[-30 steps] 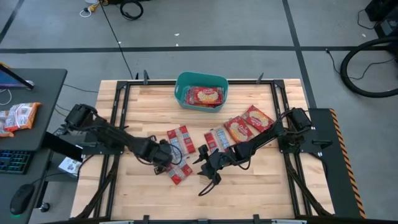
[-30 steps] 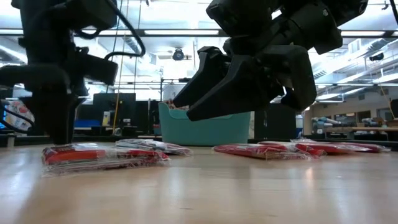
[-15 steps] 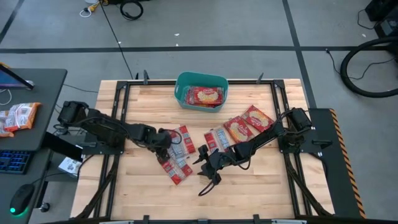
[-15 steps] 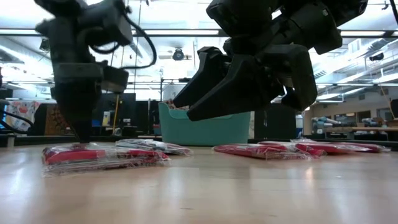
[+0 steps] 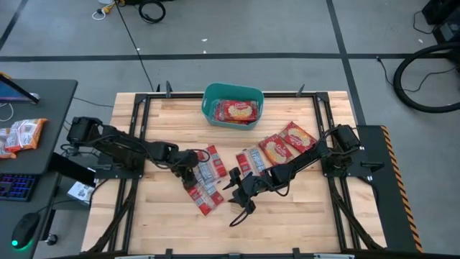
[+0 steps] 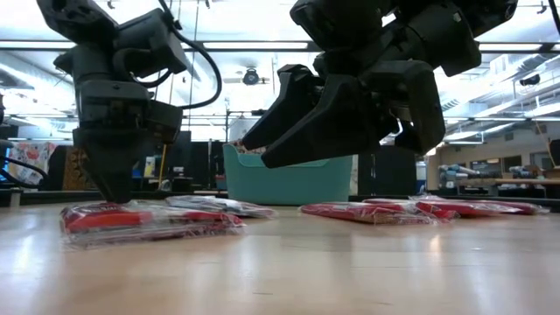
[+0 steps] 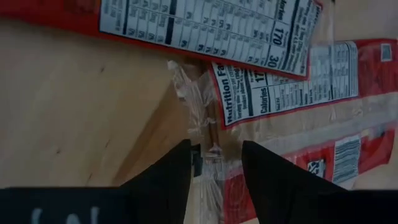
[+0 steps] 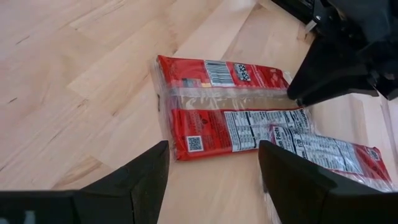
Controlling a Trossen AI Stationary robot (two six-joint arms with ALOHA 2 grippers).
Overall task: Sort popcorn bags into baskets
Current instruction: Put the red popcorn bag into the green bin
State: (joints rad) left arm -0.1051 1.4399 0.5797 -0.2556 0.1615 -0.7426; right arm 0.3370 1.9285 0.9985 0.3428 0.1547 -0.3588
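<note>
On the wooden tabletop (image 5: 165, 115), the teal basket (image 5: 210, 114) sits at the upper middle of the high view, against the far edge, and one large squarish red popcorn bag (image 5: 236, 110) with a round yellowish picture lies inside it. Two more squarish bags (image 5: 286, 142) lie side by side right of centre, touching each other, and a packet (image 5: 249, 160) rests just left of them. At centre left, two red packets form a loose cluster: one lies above and the other (image 5: 203, 194) lies below it, nearest the front edge. The left tool (image 5: 188, 173) is down at this cluster, its tip at the upper end of the lower packet; in the low view it stands upright with its point on that packet (image 6: 149, 219). The left wrist view shows its two dark fingers (image 7: 168, 180) only slightly apart, with the crinkled clear end seal of the packet (image 7: 202, 134) between them, though whether they are pressing on it cannot be told. The right tool (image 5: 238, 188) hangs just right of the cluster, at the middle of the frame, raised off the wood in the low view (image 6: 350, 109). Its fingers (image 8: 140, 180) are spread wide apart and hold nothing, with the nearest packet (image 8: 217, 112) lying flat ahead of them.
</note>
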